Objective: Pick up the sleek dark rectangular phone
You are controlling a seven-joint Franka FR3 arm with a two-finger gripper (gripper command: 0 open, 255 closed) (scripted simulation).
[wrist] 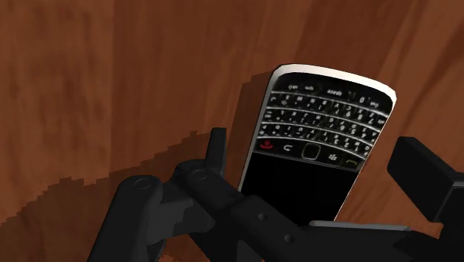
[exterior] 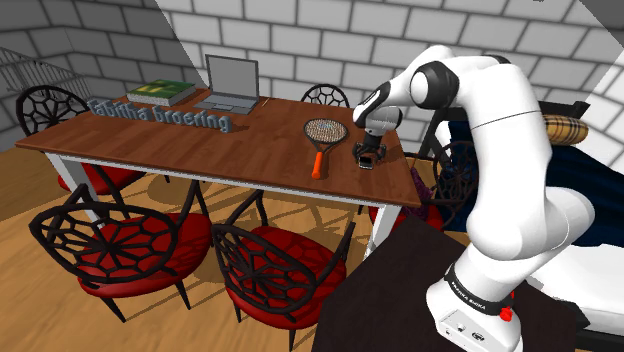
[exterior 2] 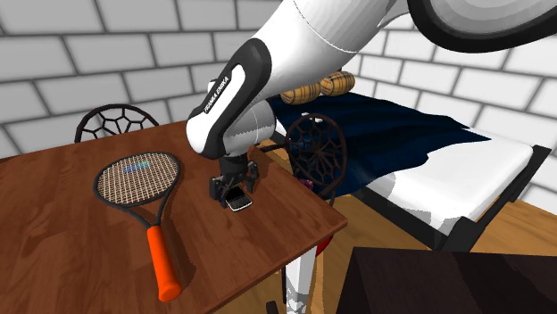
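At the end of the table (exterior: 200,150) on the shoulder view's right, beside the racket (exterior: 325,131), the dark phone (wrist: 316,149) is being straddled by the empty gripper (wrist: 317,155), jaws spread clear of both its long edges.

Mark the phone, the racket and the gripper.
phone (wrist: 314,149), wrist view, on its row of call keys.
racket (exterior 2: 138,177), second exterior view, on the strings of its head.
gripper (exterior 2: 236,191), second exterior view, midway between its open fingertips, just above the phone.

The phone (wrist: 316,149) is black with white-lettered keys, the table (wrist: 111,74) reddish-brown.
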